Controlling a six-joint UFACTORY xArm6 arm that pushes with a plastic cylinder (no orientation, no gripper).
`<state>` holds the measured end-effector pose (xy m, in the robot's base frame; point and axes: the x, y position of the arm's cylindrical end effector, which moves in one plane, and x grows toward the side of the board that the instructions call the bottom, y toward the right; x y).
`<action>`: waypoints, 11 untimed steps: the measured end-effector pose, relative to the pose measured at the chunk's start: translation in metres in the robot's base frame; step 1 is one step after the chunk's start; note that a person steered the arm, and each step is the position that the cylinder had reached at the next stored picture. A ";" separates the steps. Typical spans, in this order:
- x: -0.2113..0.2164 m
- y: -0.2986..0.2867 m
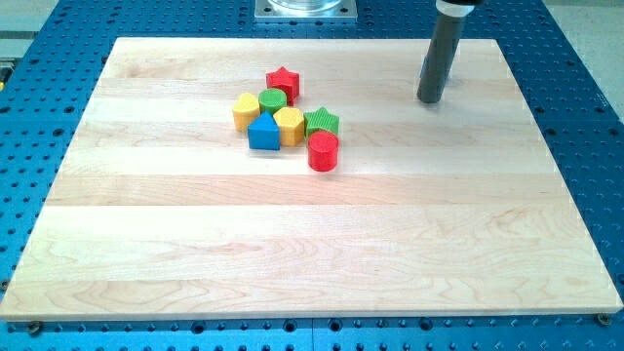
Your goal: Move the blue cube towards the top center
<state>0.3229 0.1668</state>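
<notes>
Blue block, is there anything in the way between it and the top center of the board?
No. The green block and red star sit well to the left of the blue block. My tip is right by the blue block.

Our rod (439, 58) is a plain round cylinder, dark grey with a dull matt finish, smooth along its length and free of markings, screws or cables wherever it shows. Near the view's top it widens into a lighter, almost white collar (456, 6), cut off by the frame. Our tip (430, 100) ends flat and blunt, the same grey as the shaft.
</notes>
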 end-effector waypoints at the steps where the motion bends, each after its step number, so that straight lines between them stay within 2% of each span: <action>1: 0.001 0.000; 7: -0.010 -0.005; 8: -0.026 0.053; 9: -0.040 0.067; 10: -0.049 0.024; 11: -0.063 0.073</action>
